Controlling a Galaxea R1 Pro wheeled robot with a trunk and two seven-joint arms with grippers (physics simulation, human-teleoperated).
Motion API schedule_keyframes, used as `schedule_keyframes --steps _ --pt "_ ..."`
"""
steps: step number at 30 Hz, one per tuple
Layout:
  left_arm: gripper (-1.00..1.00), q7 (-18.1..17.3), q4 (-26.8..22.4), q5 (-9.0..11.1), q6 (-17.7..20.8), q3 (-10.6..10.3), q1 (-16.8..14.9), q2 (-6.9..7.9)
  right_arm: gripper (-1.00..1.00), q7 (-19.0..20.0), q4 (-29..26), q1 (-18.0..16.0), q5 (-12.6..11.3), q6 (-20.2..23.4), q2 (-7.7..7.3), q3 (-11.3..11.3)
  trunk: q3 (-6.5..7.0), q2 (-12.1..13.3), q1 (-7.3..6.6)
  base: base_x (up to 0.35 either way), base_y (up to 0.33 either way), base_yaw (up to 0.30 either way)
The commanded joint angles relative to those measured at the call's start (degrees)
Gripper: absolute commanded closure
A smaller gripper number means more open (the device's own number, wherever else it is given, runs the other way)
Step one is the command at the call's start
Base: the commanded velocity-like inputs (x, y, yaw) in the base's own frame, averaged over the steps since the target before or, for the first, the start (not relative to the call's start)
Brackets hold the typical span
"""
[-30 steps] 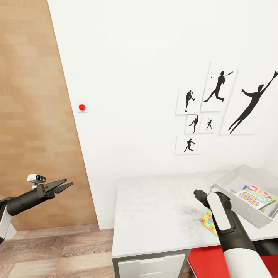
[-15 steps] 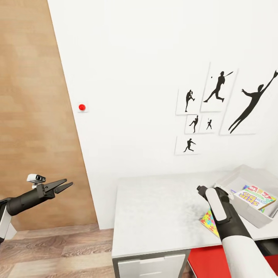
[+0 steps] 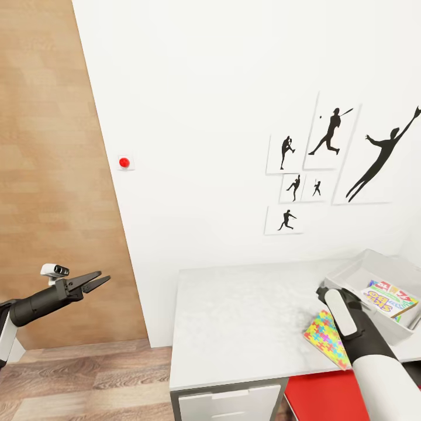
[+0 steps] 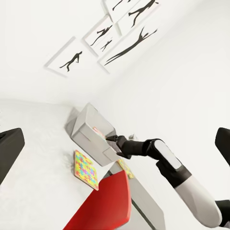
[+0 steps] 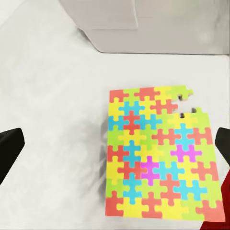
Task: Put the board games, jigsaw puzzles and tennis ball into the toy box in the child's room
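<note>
A multicoloured jigsaw puzzle (image 3: 323, 337) (image 5: 158, 153) lies flat on the pale grey table (image 3: 245, 316), just in front of the light grey toy box (image 3: 374, 266) (image 4: 90, 130). Printed board games (image 3: 390, 298) lie inside the box. My right gripper (image 3: 321, 290) (image 5: 120, 143) hovers above the puzzle beside the box's near wall, open wide, with nothing between its fingers. My left gripper (image 3: 96, 282) hangs open in the air, off the table's left end. The left wrist view has the puzzle (image 4: 85, 168) and the right arm (image 4: 163, 158). The tennis ball and the bed are out of view.
A red chair (image 3: 318, 394) (image 4: 105, 206) is tucked under the table's front edge. Black baseball silhouette posters (image 3: 333, 164) hang on the white wall behind. A wood panel (image 3: 52, 175) and plank floor (image 3: 88, 380) lie to the left.
My right arm has moved right, toward the toy box, and uncovered more of the puzzle. The left arm has not moved.
</note>
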Motion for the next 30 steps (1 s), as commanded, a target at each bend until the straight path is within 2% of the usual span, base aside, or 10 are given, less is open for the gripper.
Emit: schedule_keyframes --steps 1,3,9,20,30 --pt "-1.00 -0.2 0.0 -0.1 0.6 0.0 -0.1 0.01 -1.00 -0.3 0.4 -0.1 -0.4 -0.1 -0.35 0.0 -0.14 -0.1 0.04 0.000 0.000 0.000" --pt "-1.00 -0.2 0.0 -0.1 0.5 0.0 -0.1 0.01 -1.00 -0.2 1.8 -0.1 -0.4 -1.0 -1.37 0.0 -0.14 -0.1 0.04 0.000 0.000 0.000" --pt "-1.00 -0.2 0.0 0.0 0.5 0.0 -0.1 0.01 -1.00 0.2 4.0 -0.8 -0.4 -1.8 -2.32 0.1 -0.15 -0.1 0.04 0.000 0.000 0.000" --pt "-1.00 -0.2 0.0 -0.1 0.5 0.0 -0.1 0.01 -1.00 0.3 5.7 -1.3 -0.4 -2.7 -3.49 0.2 -0.58 -0.1 0.04 0.008 0.000 0.000" --pt "-1.00 -0.2 0.1 -0.1 0.5 0.0 -0.1 0.01 -1.00 0.4 8.4 -1.3 -0.3 -3.8 -3.78 0.3 -1.43 -0.1 0.04 0.082 0.000 0.000"
